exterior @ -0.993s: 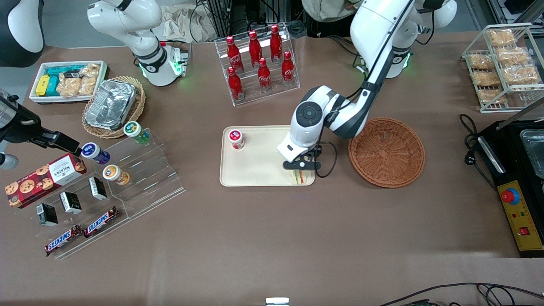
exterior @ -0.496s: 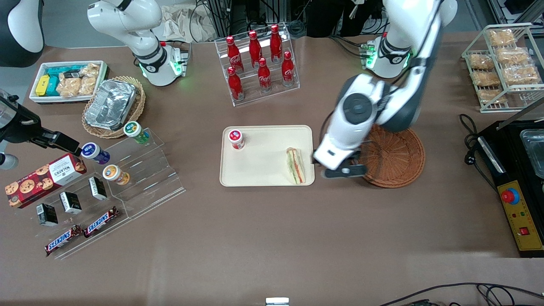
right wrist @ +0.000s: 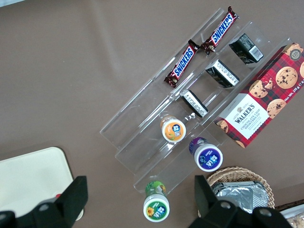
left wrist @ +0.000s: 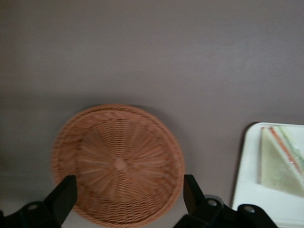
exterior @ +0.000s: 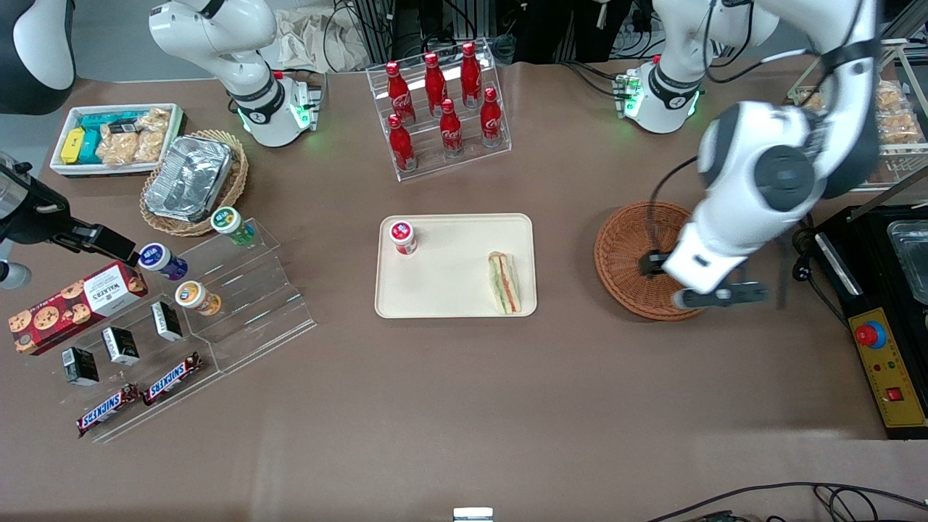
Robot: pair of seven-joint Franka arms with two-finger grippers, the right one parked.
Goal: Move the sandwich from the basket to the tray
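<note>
Sandwich [exterior: 504, 282] lies crosswise on the tray [exterior: 449, 290], well apart from the gripper [exterior: 718, 296], which hangs wide open and empty over the basket [exterior: 629, 246] rim.

Reddish-brown woven basket [exterior: 638, 262], cream tray [exterior: 449, 279]

From high in front, one camera takes in the whole table. The left wrist camera looks straight down on the basket [left wrist: 118, 165] and tray [left wrist: 266, 209] edge, both shared; the gripper [exterior: 718, 296] hangs over the basket's rim.
</note>
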